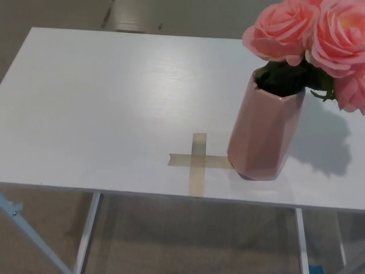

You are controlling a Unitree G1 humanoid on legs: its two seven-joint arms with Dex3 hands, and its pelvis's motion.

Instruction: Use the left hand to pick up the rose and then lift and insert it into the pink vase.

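a white table (102, 103) fills most of the frame. at right of centre a pink vase (265, 134) stands upright on it, its base touching the right arm of a cross of tan tape (198, 162) near the table's front edge. pink roses (311, 34) already sit in the vase, blooms in the upper right corner above dark green leaves (285, 77). neither robot hand appears, so their fingers cannot be described.

table (102, 103): white | on it: pink vase (263, 134), tape cross (198, 162) touching vase
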